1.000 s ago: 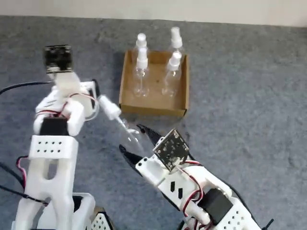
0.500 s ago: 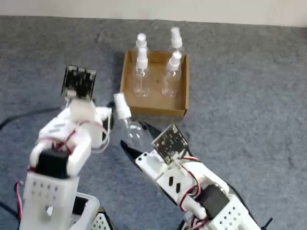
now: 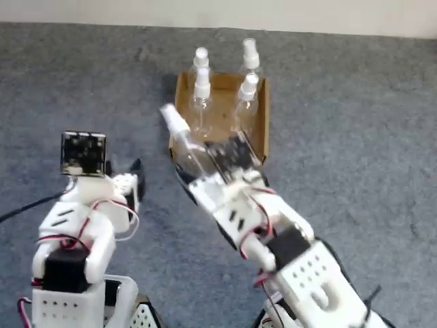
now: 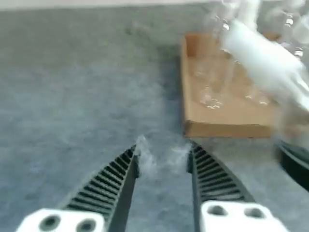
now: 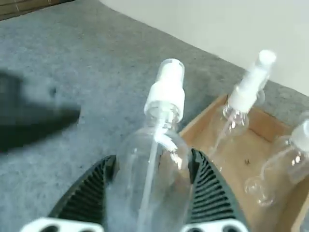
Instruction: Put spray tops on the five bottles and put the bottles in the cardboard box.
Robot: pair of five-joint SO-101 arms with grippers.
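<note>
Near left: the left gripper [image 4: 161, 157] hangs over the grey carpet-like table cover [image 3: 341, 137]. Its black ribbed jaws stand moderately apart, with nothing between them.

Centre: the right gripper [image 5: 152, 158] is closed around the body of one clear plastic bottle [image 5: 140, 145] fitted with a white spray top [image 5: 166, 92]. The ribbed jaws press the bottle from both sides. The bottle is tilted, its top pointing far and left. It is at the near left corner of the brown cardboard box [image 3: 265, 126], with the spray top just beside the box's left wall.

Far: four more clear bottles stand upright in the shallow, open box, two by two: near left [image 3: 203, 85], near right [image 3: 247, 87], far left [image 3: 201, 58] and far right [image 3: 250, 51]. Each carries a white spray top.

Count: five bottles, five spray tops, one box, two grippers.
</note>
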